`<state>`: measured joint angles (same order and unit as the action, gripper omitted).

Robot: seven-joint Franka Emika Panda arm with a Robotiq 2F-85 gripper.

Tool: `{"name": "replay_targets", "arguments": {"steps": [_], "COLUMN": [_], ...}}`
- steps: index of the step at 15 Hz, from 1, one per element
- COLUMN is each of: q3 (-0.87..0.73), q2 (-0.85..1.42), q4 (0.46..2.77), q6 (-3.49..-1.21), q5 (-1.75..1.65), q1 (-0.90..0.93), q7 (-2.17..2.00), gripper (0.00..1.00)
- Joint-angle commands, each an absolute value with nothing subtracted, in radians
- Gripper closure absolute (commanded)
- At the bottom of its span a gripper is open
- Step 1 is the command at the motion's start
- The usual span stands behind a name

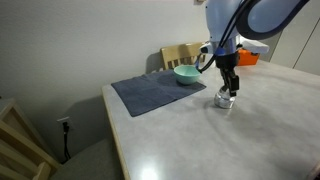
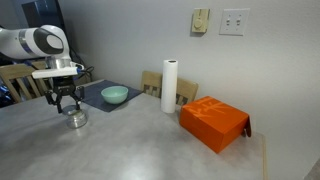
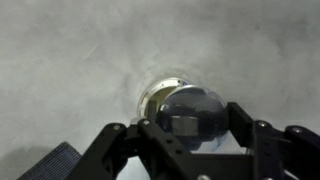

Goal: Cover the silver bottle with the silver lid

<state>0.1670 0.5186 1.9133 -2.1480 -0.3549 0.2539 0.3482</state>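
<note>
Placing step: your gripper (image 1: pixel 229 88) is clamped on the silver lid (image 3: pixel 192 110), just above the silver bottle (image 3: pixel 157 92) standing on the table (image 1: pixel 170 135) near the teal bowl (image 1: pixel 186 74); next, centre it over the rim, lower, then let go.

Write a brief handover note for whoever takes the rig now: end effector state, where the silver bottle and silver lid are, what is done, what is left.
End effector: shut on the silver lid.
Silver bottle: upright on the table, directly under the end effector.
Done: lid grasped and held over the bottle, sitting slightly off its rim in the wrist view.
Left: centre the lid, seat it, release, retreat.
</note>
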Motion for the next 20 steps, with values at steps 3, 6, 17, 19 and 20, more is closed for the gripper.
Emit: {"name": "replay_targets", "arguments": {"steps": [3, 6, 17, 19, 20], "q3": [0.169, 0.165, 0.181, 0.185, 0.185], "q2": [0.52, 0.522, 0.588, 0.606, 0.611], "q4": [1.878, 1.86, 1.807, 1.792, 1.787], "q6": [-2.116, -2.11, -2.065, -2.054, -2.051], "q5": [-0.364, -0.358, -0.316, -0.318, -0.323], "q1": [0.24, 0.233, 0.184, 0.189, 0.193], "q7": [0.367, 0.373, 0.483, 0.495, 0.497], "gripper": [0.56, 0.56, 0.56, 0.56, 0.56]}}
